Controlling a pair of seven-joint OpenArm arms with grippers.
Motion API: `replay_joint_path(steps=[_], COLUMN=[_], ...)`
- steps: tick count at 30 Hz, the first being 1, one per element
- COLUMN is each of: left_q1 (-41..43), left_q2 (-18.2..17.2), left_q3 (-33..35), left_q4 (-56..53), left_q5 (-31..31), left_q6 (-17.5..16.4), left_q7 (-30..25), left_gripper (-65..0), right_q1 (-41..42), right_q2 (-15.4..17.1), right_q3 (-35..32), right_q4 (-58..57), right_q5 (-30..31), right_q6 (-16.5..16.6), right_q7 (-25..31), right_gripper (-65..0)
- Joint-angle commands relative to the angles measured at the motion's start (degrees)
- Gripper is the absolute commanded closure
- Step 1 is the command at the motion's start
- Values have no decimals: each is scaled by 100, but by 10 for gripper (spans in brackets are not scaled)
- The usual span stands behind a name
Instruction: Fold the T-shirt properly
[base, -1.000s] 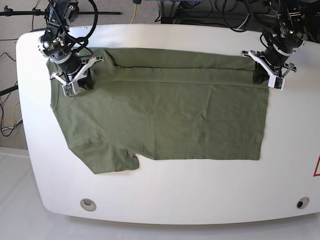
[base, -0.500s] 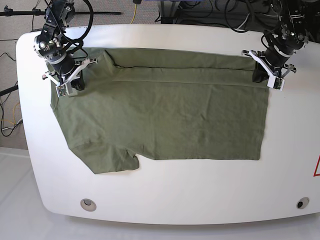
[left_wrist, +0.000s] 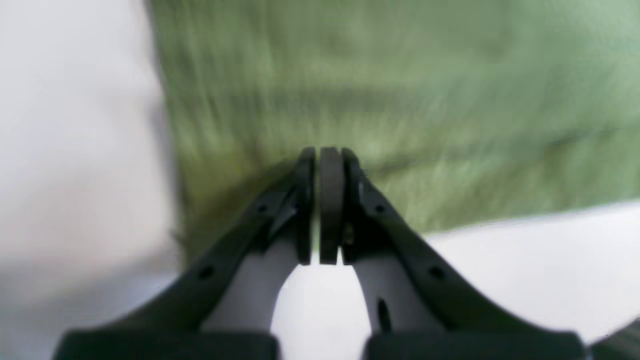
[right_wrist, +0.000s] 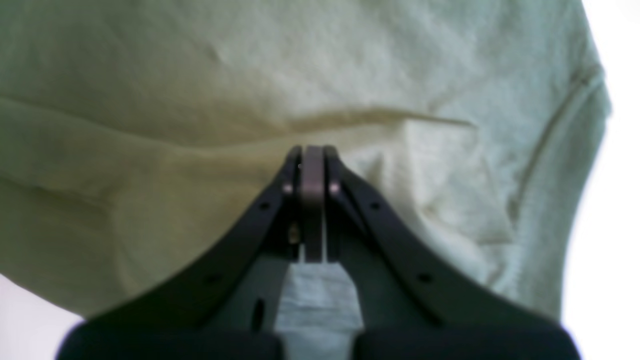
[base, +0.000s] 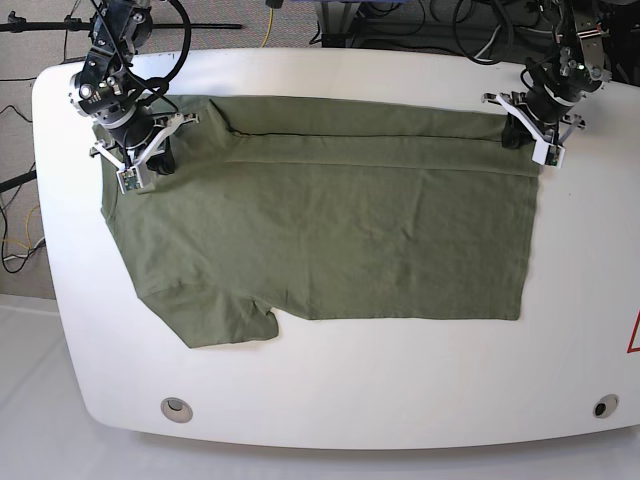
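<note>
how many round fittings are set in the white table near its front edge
2: one round fitting near the front-left corner of the table, the other near its front-right corner, as the base view shows them.

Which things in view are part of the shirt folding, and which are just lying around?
Part of the job:
- T-shirt
- left gripper
- right gripper
- table, under the shirt

Just there:
- cables at the left edge
- two round fittings in the table's near corners

Left fingers (base: 530, 146) shifted slightly toward the surface's (base: 400, 390) far edge; right fingers (base: 155, 172) displaced slightly since first frame.
</note>
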Motion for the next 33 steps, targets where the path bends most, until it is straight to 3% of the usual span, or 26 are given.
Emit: replay_joint_path(steps=[1, 12, 33], left_q1=[-11, -109, 60], left_q2=[-56, -13, 11], left_q3=[-8, 79, 219], left_q4=[-20, -414, -508], left_q5=[-82, -49, 59], left_q6=[-22, -6, 38], left_q7=[-181, -167, -121], left_gripper=[0, 0, 0], right_q1=[38, -40, -614], right_q2=[61, 149, 81], right_q3=[18, 36, -12], right_q4=[-45, -634, 45], right_q5=[52, 77, 101], right_q6=[-4, 8, 62], right_q7=[144, 615, 303], right_gripper=[0, 0, 0])
